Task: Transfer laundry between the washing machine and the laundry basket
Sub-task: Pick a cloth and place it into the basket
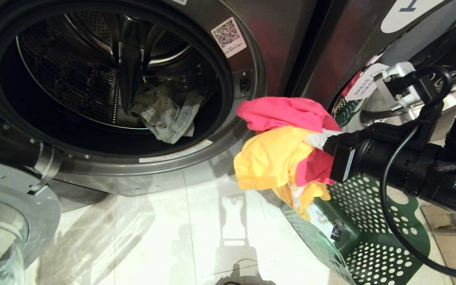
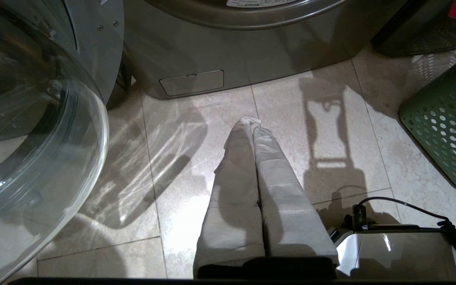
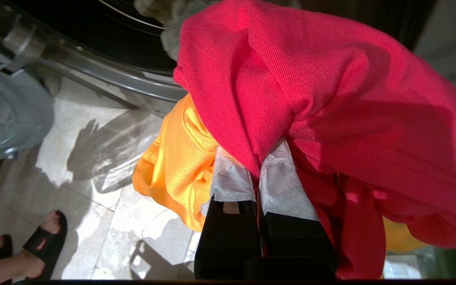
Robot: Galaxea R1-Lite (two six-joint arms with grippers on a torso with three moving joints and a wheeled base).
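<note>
Nearest, the left gripper [image 2: 256,130] hangs over the bare floor tiles [image 2: 180,166], its fingers pressed together on nothing. To the right the laundry basket [image 1: 364,241] stands upright, mouth up, no cloth showing inside. Above its left rim the right gripper [image 1: 318,140] is clamped on a pink garment [image 1: 287,113] bunched with a yellow garment [image 1: 269,160], hanging between the basket and the machine. Farther left, the washing machine [image 1: 251,75] faces the robot, its door [image 1: 6,221] swung open leftward; grey-green clothes [image 1: 168,113] lie in the drum.
</note>
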